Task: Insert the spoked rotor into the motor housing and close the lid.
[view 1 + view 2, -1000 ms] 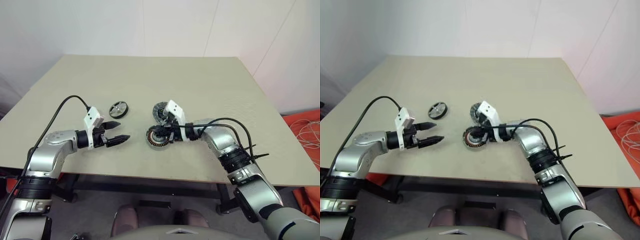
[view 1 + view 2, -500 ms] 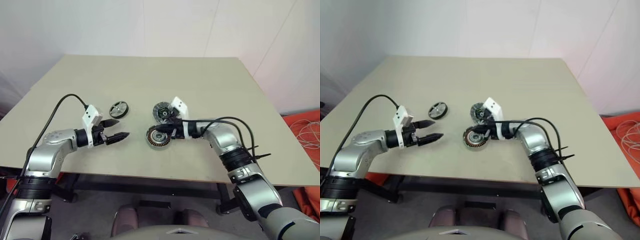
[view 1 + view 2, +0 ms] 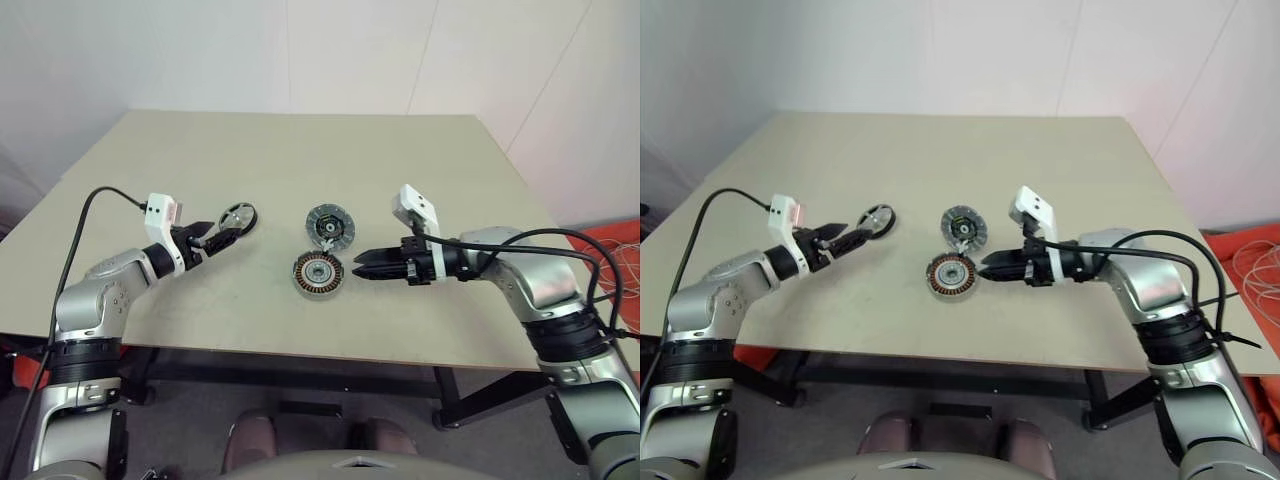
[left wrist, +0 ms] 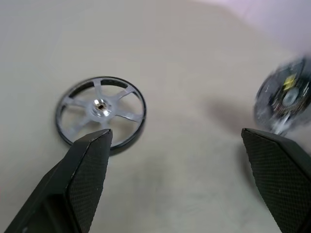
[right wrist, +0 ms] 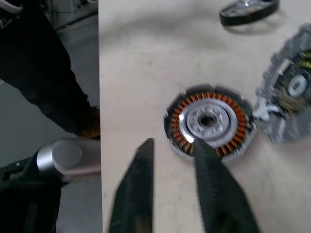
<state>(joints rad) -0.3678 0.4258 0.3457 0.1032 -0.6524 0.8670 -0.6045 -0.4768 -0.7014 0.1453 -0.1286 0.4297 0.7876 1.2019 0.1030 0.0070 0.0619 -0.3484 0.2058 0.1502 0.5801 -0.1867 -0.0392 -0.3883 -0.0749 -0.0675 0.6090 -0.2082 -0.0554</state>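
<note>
The spoked rotor [image 3: 238,216], a silver wheel with a black rim, lies flat on the table left of centre. My left gripper [image 3: 221,236] is open just in front of the rotor [image 4: 100,110], with its fingers [image 4: 87,165] wide apart and touching nothing. The motor housing [image 3: 319,273] with its copper coils lies near the table's front, and a round silver hub sits in its centre [image 5: 209,121]. The lid [image 3: 330,224] lies just behind it. My right gripper [image 3: 362,268] hovers right of the housing, pointing at it. Its fingers [image 5: 214,194] are apart and hold nothing.
The beige table [image 3: 300,150] has bare room behind and to the right of the parts. Its front edge runs close below the housing. Orange material with cables [image 3: 612,262] lies on the floor off the right side.
My right gripper drew back to the right and up off the motor housing, and its fingers parted. My left gripper rolled and moved forward toward the spoked rotor.
</note>
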